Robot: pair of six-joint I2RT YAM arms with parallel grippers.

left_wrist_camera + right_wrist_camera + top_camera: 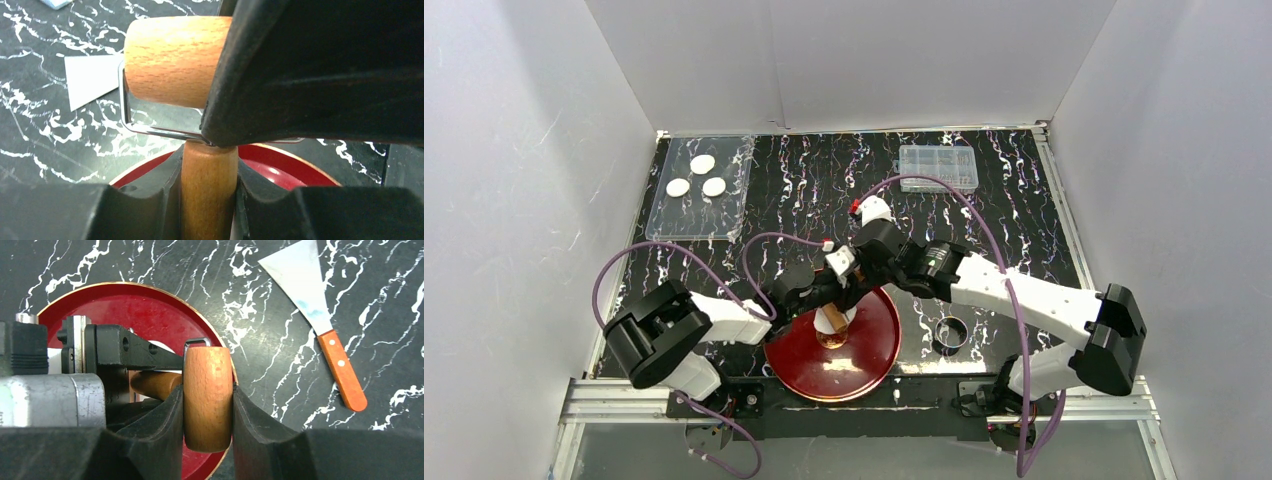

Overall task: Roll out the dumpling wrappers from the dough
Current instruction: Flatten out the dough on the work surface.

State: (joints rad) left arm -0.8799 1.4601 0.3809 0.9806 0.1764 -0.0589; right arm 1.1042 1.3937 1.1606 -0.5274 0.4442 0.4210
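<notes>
Dough (836,320) lies mostly hidden on the red plate (879,350), under a wooden roller (207,375) clamped by left gripper (208,195) and right gripper (207,412). Beyond the plate, far left, a clear tray (664,225) holds three dumpling wrappers (703,163); far right, a clear box (938,167).

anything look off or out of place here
One thing: both grippers hold the same wooden roller over the red plate. The left gripper clamps its handle, but the right gripper clamps the drum itself, which likely cannot turn that way.
</notes>
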